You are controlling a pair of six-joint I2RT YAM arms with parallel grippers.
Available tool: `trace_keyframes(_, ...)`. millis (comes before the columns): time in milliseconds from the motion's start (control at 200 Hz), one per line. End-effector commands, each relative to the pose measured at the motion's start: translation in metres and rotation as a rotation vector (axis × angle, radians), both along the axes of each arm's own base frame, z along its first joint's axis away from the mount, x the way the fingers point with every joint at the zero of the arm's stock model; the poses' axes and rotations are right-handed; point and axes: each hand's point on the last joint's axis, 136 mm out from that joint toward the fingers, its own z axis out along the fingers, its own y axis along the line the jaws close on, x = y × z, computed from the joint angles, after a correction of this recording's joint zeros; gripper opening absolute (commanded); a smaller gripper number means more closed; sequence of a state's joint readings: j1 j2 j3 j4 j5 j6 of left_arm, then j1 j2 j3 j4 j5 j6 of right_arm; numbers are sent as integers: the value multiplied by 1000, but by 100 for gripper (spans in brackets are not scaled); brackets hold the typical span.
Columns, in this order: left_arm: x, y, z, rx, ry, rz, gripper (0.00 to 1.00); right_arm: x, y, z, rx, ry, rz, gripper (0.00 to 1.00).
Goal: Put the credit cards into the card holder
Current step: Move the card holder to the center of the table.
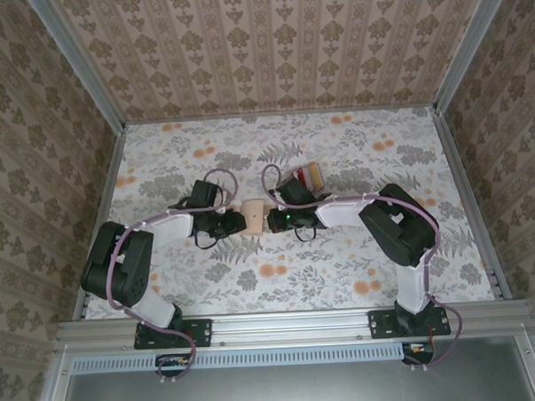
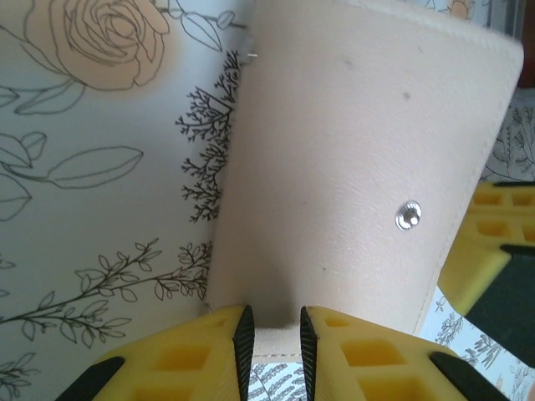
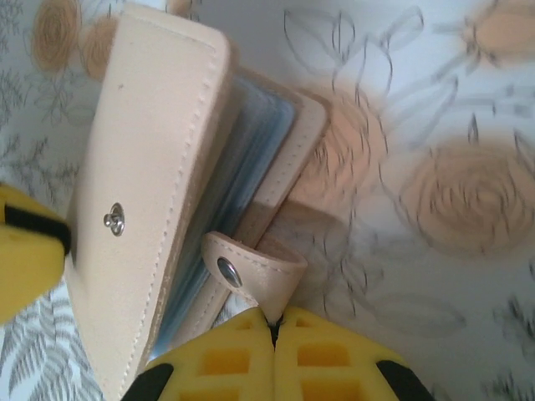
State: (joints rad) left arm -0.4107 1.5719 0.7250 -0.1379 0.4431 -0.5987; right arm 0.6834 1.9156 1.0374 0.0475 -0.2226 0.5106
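Observation:
The pinkish-tan card holder (image 1: 253,214) lies mid-table between both grippers. In the left wrist view its cover (image 2: 351,150) carries a metal snap stud (image 2: 408,215), and my left gripper (image 2: 274,322) is part open at its near edge. In the right wrist view the card holder (image 3: 142,167) gapes slightly and shows light-blue pockets (image 3: 259,150). My right gripper (image 3: 274,322) is shut on its snap strap (image 3: 259,267). From above, the left gripper (image 1: 236,222) and right gripper (image 1: 270,220) flank the holder. The credit cards (image 1: 306,175), red and tan, lie just behind the right gripper.
The floral tablecloth (image 1: 341,268) covers the table, which has patterned walls on three sides. A metal rail (image 1: 291,322) runs along the near edge by the arm bases. A cable loop (image 1: 268,178) sits near the cards.

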Motion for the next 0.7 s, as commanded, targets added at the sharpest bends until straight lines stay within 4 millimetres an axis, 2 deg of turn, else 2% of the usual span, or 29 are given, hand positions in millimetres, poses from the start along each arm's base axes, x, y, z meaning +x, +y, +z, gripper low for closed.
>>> trace_keyframes(0, -20, 12, -12, 24, 53, 20, 26, -21, -19, -2, -8, 54, -32, 0)
trace_keyframes(170, -39, 15, -13, -6, 56, 54, 27, -43, -20, 7, 122, 102, -16, 0)
trace_keyframes(275, -47, 13, -10, -16, 47, 57, 27, -50, -15, 16, 258, 129, 0, 0)
trace_keyframes(350, -49, 13, -4, -7, 41, 51, 27, -54, -15, 17, 278, 136, 17, 0)
trace_keyframes(590, -27, 7, 46, -25, -56, 56, 27, -55, -14, 12, 308, 152, 1, 0)
trace_keyframes(605, -30, -1, 50, -30, -63, 29, 27, -56, -15, 12, 309, 153, -2, 0)
trace_keyframes(695, -26, -14, 61, -39, -88, 9, 27, -53, -17, 11, 328, 158, -26, 0)
